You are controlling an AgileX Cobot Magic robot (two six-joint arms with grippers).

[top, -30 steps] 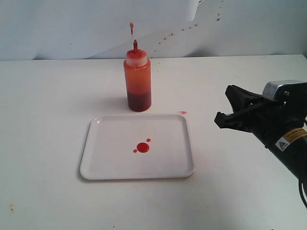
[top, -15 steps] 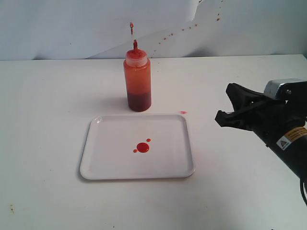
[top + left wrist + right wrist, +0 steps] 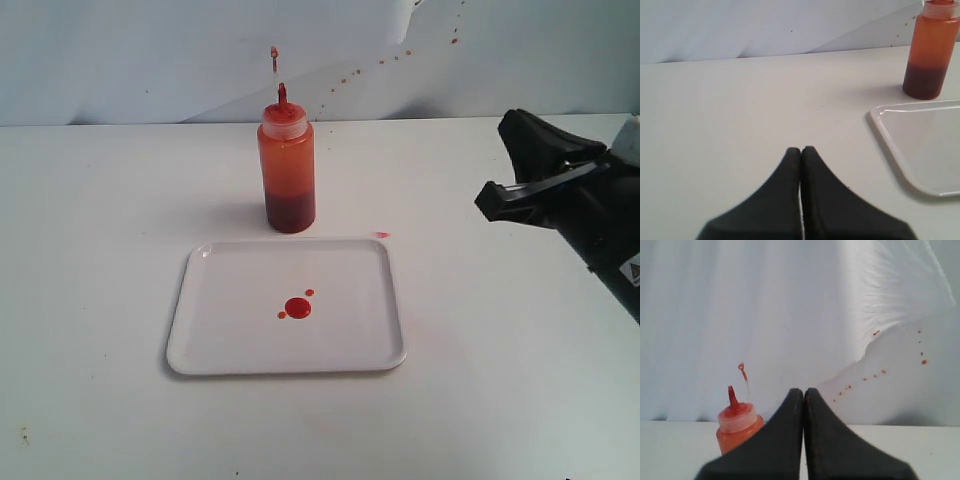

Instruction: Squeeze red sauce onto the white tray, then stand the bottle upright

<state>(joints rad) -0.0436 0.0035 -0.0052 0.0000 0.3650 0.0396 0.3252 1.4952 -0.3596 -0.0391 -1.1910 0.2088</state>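
Exterior: we see the right arm [image 3: 600, 230] has backed off, well clear of the bottle [image 3: 287, 170] standing upright just behind the white tray [image 3: 230, 330], red sauce [image 3: 297, 308] on it. Left wrist: left gripper [image 3: 801, 152] pinched together, empty. Right wrist: right gripper [image 3: 804, 395] likewise. We reckon it's done.

The right arm [image 3: 600, 215] comes in from the right of the bottle [image 3: 287, 170] and stays well apart from it. The right pincer [image 3: 804, 392] is raised off the surface [image 3: 100, 250] and aimed toward the bottle's top, its two black fingers pressed flat together on nothing. The left pincer [image 3: 801, 151] is likewise closed tight and empty, well above the surface, with the bottle further ahead of its tips.
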